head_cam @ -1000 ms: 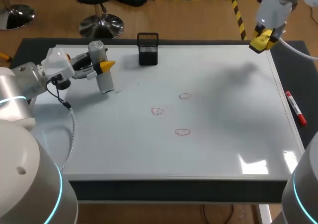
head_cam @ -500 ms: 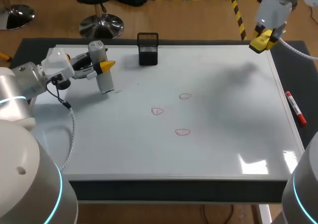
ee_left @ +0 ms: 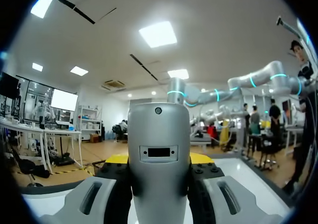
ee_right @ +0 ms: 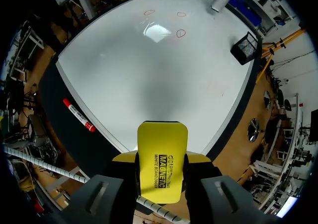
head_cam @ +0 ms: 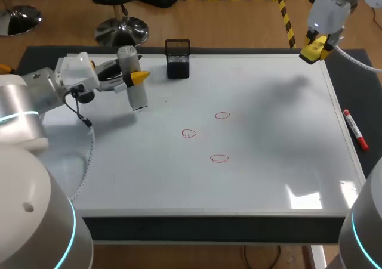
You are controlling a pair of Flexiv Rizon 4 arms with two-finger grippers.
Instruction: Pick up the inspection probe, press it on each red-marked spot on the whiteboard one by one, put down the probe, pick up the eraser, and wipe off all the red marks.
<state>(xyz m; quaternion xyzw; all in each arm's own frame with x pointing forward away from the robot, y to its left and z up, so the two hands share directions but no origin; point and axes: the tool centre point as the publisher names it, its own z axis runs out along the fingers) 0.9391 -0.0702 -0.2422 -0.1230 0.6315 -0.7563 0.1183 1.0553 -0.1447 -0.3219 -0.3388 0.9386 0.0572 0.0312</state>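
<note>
Inspection probe (head_cam: 137, 96) clamped in left jaws, eraser (ee_right: 160, 159) in right jaws above whiteboard (head_cam: 268, 161) corner

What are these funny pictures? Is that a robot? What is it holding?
Yes, it is a robot with two arms. One picture looks down from above and behind it. The two round ones come from cameras on its wrists. The left arm has its jaws shut on a silver probe, over a whiteboard. The right arm has its jaws shut on a yellow eraser, near the board's far right corner. Three red circles are drawn on the board. A black mesh basket stands at its far edge, and a red marker lies beside it on the right.
</note>
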